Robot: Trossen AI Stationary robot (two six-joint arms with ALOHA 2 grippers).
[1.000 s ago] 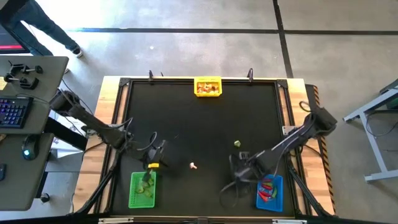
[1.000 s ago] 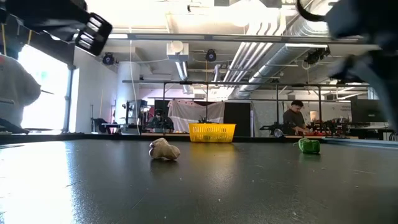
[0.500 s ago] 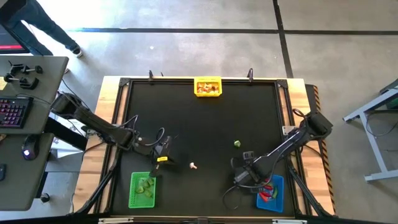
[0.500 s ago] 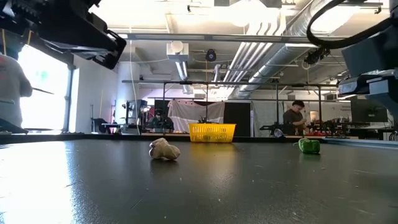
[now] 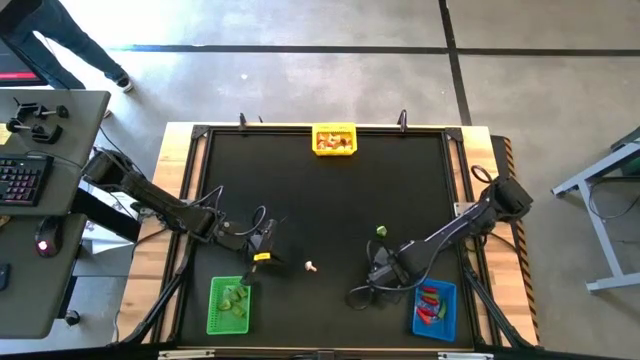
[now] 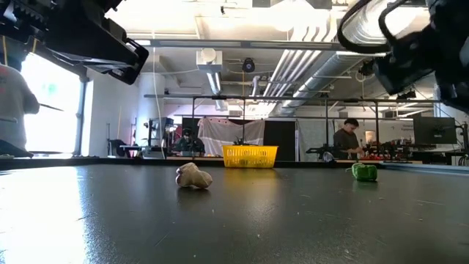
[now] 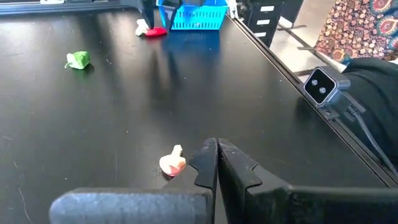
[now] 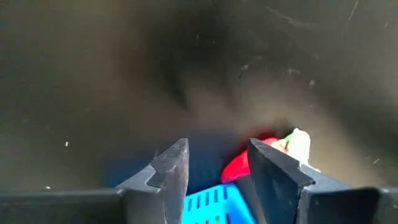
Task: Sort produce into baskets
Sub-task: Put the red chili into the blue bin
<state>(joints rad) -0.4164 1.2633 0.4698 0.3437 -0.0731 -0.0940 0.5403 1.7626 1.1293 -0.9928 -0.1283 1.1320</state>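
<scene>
My left gripper is shut and empty, above the table just beyond the green basket, which holds green pieces. A whitish-tan piece lies on the table close ahead of its fingertips. A green piece lies mid-table. My right gripper is open and empty over the table beside the blue basket, which holds red pieces. A red piece with a white tip lies just past its fingers by the basket's wall. The yellow basket stands at the far edge.
The table top is black with a raised frame. A small camera sits on the near rail. Cables loop beside my right arm. A desk with a keyboard stands left of the table.
My left gripper has moved from over the green basket toward the far and right, nearer the whitish-tan piece. My right arm has shifted a little beside the blue basket. The loose pieces have stayed where they were.
</scene>
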